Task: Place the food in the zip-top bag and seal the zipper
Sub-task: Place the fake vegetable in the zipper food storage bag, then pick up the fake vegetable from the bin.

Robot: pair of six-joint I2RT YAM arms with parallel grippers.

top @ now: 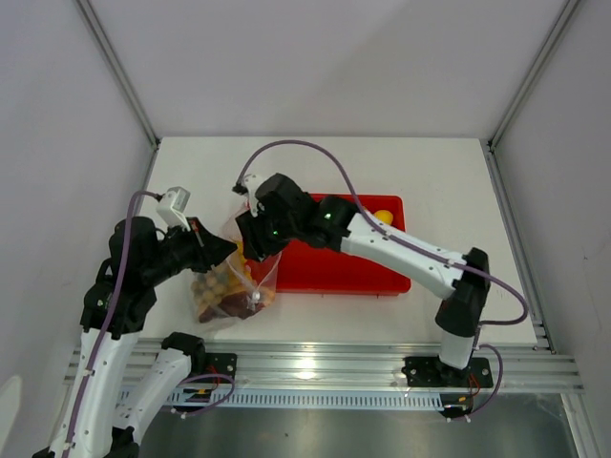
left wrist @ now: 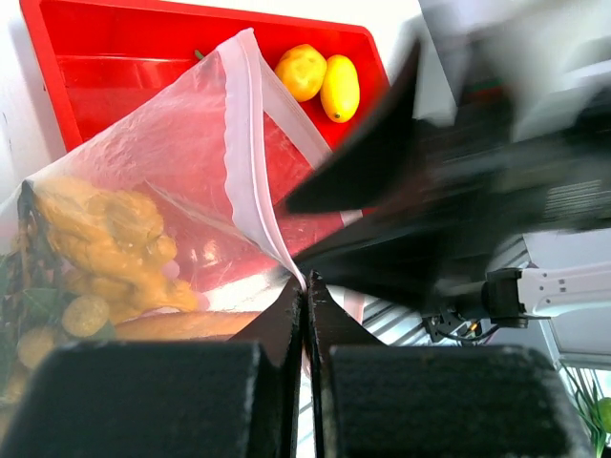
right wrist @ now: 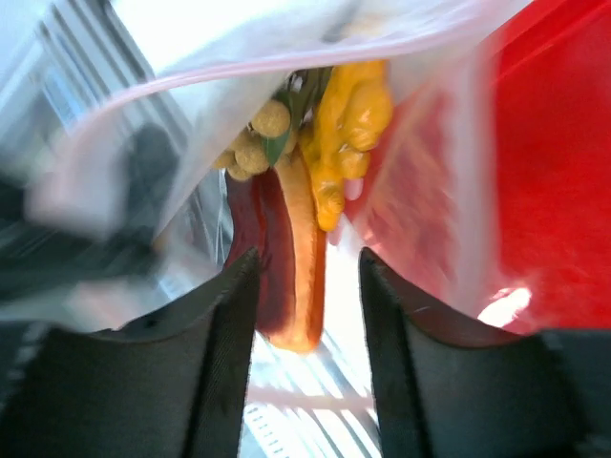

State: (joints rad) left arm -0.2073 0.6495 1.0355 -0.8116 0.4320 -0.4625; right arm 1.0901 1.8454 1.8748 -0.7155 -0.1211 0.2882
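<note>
Pinching the zipper (left wrist: 246,143) of the zip-top bag (left wrist: 181,143) with pressed-together left fingers (left wrist: 277,334), right fingers (right wrist: 224,363) spread at its mouth, 2 yellow fruits (left wrist: 302,72) in the red tray (left wrist: 115,38)

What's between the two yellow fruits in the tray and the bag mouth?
Only the right arm: its end effector hangs open at the bag's mouth and its links cross above the red tray between yellow fruits and bag. Nothing else visible.

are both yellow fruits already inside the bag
No, the two yellow fruits lie side by side in the red tray, outside the bag.
</note>
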